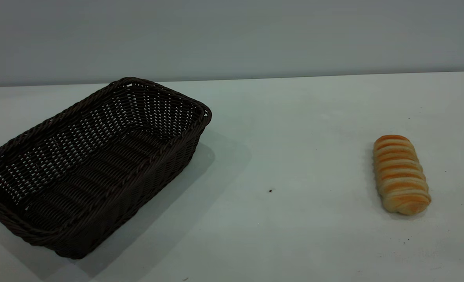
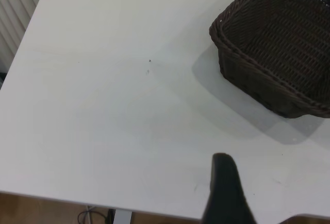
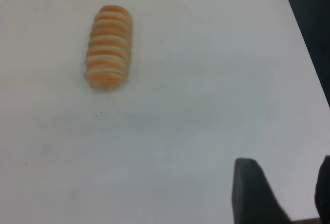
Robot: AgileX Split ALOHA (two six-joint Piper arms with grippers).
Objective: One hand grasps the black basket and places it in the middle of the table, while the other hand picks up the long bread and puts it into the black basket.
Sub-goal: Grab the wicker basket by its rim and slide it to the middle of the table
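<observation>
The black basket (image 1: 94,164) stands empty on the left of the table (image 1: 294,129), its long side running diagonally. The long bread (image 1: 401,173) lies on the table at the right, far from the basket. Neither gripper shows in the exterior view. In the left wrist view my left gripper (image 2: 273,193) hovers over bare table, open and empty, with only one dark finger (image 2: 225,193) visible; the basket (image 2: 278,44) is some way ahead of it. In the right wrist view my right gripper (image 3: 286,183) is open and empty, well short of the bread (image 3: 108,47).
A grey wall runs behind the table's far edge. The table's edge (image 2: 103,203) shows close under the left gripper, with floor and a radiator beyond. The table's side edge (image 3: 304,54) runs near the right gripper. Tiny dark specks (image 1: 270,190) dot the middle.
</observation>
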